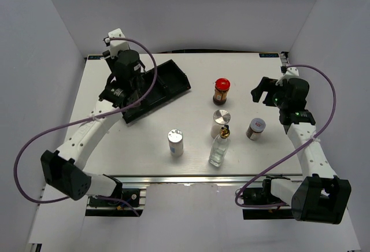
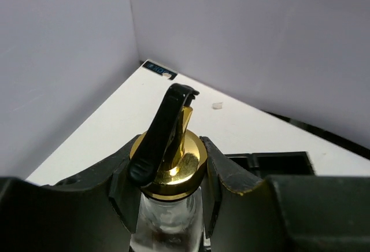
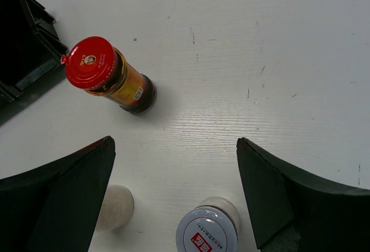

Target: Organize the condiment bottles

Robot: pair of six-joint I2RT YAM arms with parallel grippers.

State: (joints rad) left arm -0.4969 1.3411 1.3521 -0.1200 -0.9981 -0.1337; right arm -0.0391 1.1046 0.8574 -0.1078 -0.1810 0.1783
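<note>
My left gripper (image 2: 170,148) is shut on a clear glass bottle (image 2: 167,208), its fingers on the neck just under the gold spout cap (image 2: 188,159). In the top view this gripper (image 1: 128,90) hangs over the black tray (image 1: 173,76). On the table stand a red-lidded dark jar (image 1: 222,91), a white silver-capped shaker (image 1: 221,122), a second shaker (image 1: 176,142), another gold-spouted glass bottle (image 1: 219,147) and a silver-lidded brown jar (image 1: 256,128). My right gripper (image 3: 174,143) is open above the table, with the red-lidded jar (image 3: 107,74) ahead to the left and the silver-lidded jar (image 3: 208,232) close below.
The black compartmented tray lies slanted at the back left, and its corner (image 3: 23,44) shows in the right wrist view. A white shaker (image 3: 115,207) stands beside my right gripper's left finger. Grey walls close in the table on three sides.
</note>
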